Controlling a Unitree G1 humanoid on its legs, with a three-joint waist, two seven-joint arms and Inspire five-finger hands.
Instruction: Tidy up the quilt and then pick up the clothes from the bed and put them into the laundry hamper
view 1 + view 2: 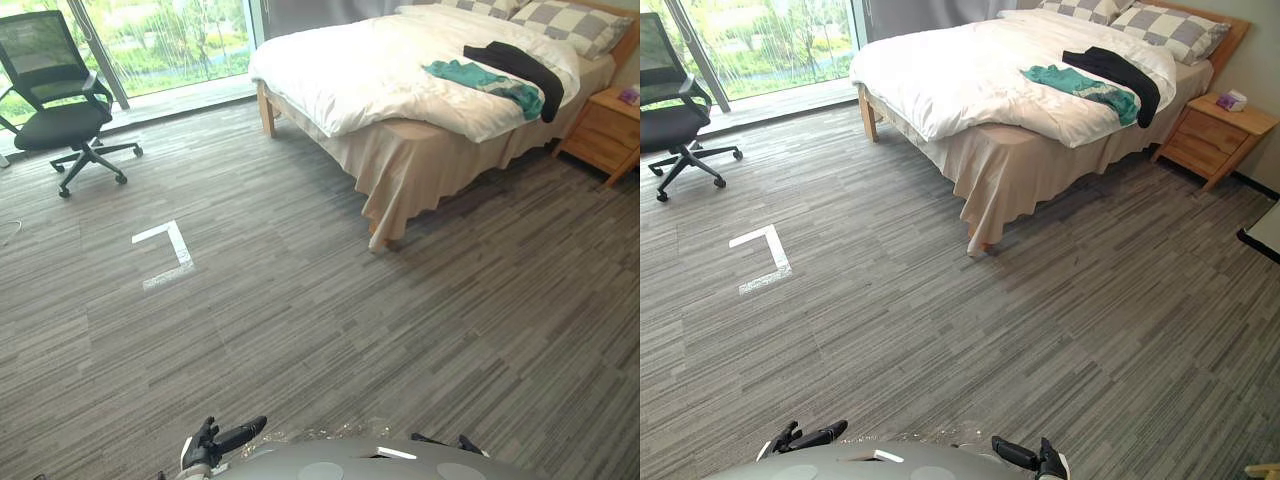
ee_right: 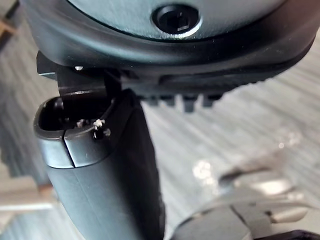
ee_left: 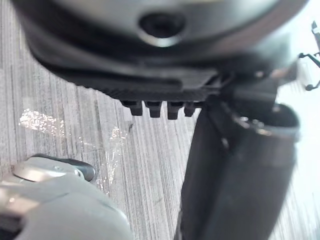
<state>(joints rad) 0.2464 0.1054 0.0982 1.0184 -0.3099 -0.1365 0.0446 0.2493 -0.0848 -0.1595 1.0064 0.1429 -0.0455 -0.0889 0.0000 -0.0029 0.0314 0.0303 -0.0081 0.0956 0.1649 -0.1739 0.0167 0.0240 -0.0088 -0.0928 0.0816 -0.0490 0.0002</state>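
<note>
Step in hand: judged to be the approach, with the quilt not yet tidied and nothing picked up.
Quilt (image 1: 370,70): white, lying rumpled across the bed (image 1: 420,170) at far right; its near-left corner droops over the edge above the beige skirt.
Clothes: a teal garment (image 1: 480,80) and a black garment (image 1: 520,65) lie on top of the quilt towards the far right, touching or just beside each other, near the checked pillows (image 1: 570,22).
Left hand (image 1: 215,440): low at the near edge, well apart from the bed; fingers straight and relaxed, empty, with bare carpet past them in its wrist view.
Right hand (image 1: 1030,458): low at the near edge, to the right of the left hand; fingers likewise extended, nothing in its hold.
Doing it well: walk up to the near-left corner of the bed and stop close enough to reach the drooping edge. The garments sit on the quilt, so pulling it hard may drag or bury them — smooth gently, or lift around them.
Surroundings: office chair (image 1: 60,90) far left, nightstand (image 1: 605,130) far right, white tape mark (image 1: 168,250) on the carpet between.
</note>
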